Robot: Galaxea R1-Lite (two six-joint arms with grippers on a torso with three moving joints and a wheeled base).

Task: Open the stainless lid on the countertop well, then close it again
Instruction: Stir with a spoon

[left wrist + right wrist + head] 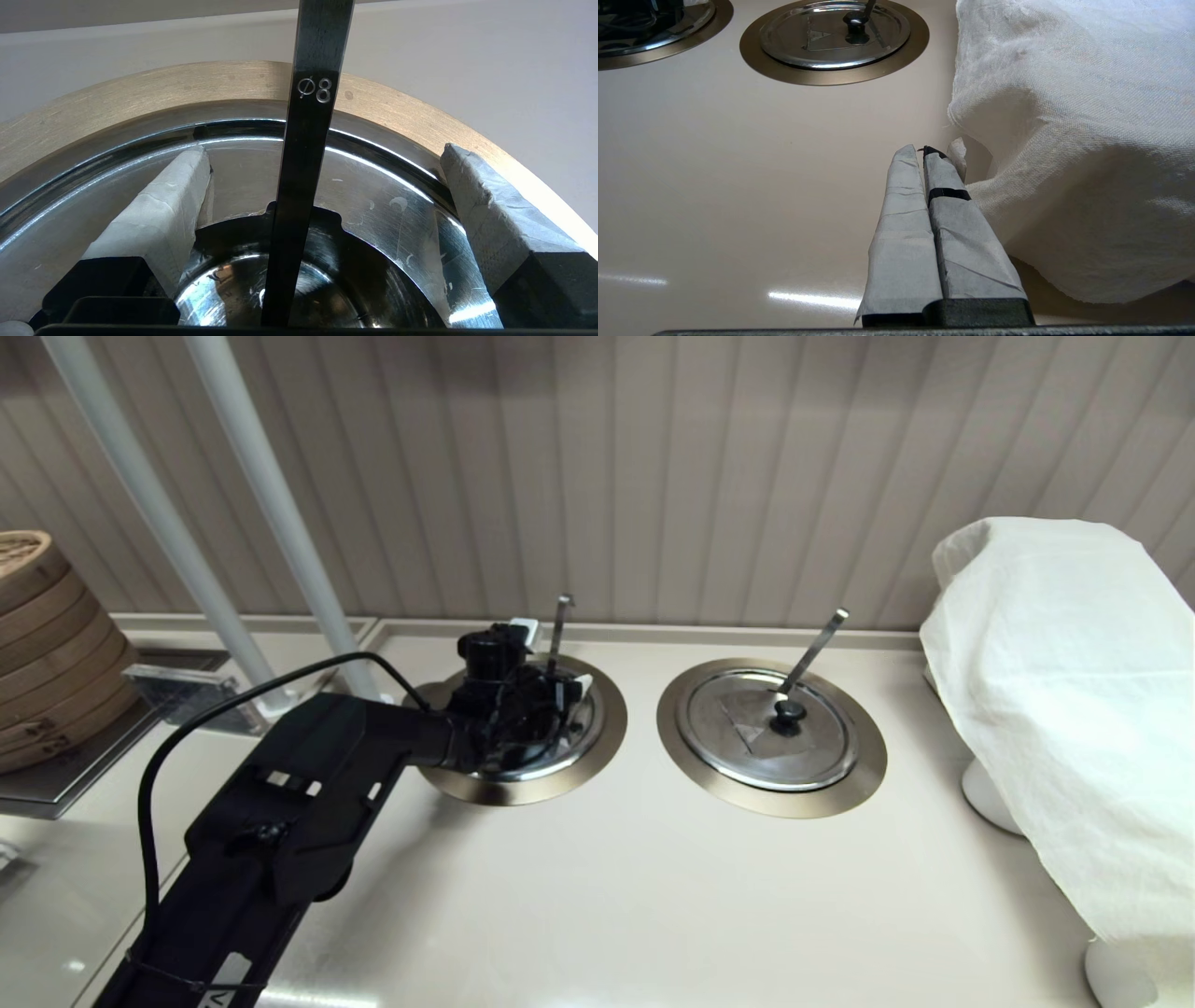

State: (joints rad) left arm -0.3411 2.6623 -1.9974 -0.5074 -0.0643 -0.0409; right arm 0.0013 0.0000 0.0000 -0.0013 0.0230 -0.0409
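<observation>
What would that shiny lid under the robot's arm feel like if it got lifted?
The stainless lid looks like polished steel, so it is probably stiff and slippery. The ladle handle pokes through its notch, so the lid might snag coming up.

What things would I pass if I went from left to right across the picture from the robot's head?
Bamboo steamers → white poles → left claw, open at the stainless lid → second lid with its ladle handle → white cloth.
</observation>
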